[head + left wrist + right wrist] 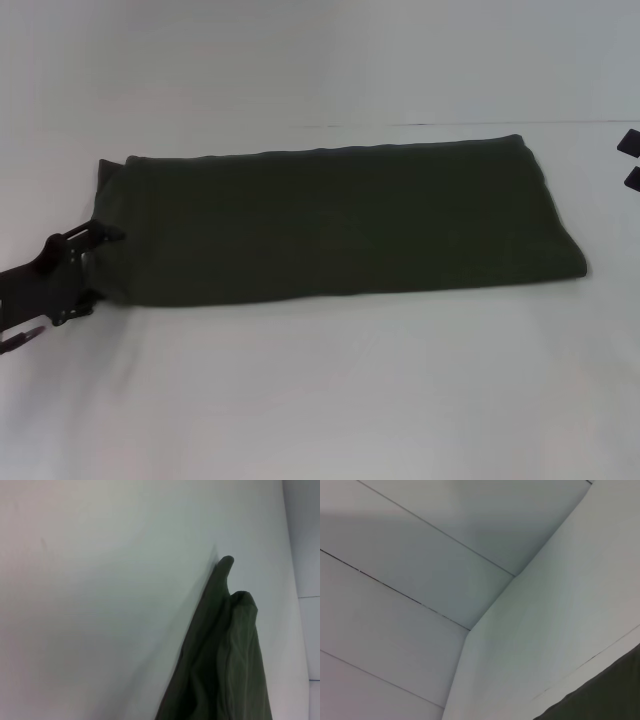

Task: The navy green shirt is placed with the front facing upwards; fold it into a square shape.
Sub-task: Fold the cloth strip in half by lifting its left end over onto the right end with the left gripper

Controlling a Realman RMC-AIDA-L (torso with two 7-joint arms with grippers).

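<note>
The navy green shirt point(340, 220) lies folded into a long band across the white table point(320, 400), plain side up with no lettering showing. My left gripper point(100, 270) is at the band's left end, open, with one finger on each side of the shirt's short edge. In the left wrist view the shirt's end point(225, 655) shows as bunched, layered fabric. My right gripper point(631, 160) is just past the shirt's right end at the picture's edge, with its two dark fingertips apart and touching nothing. A dark corner of the shirt point(605, 695) shows in the right wrist view.
A thin seam in the table runs just behind the shirt, with more table beyond it. Bare white table surface stretches in front of the shirt. The right wrist view shows panelled wall point(420, 555) and a table corner.
</note>
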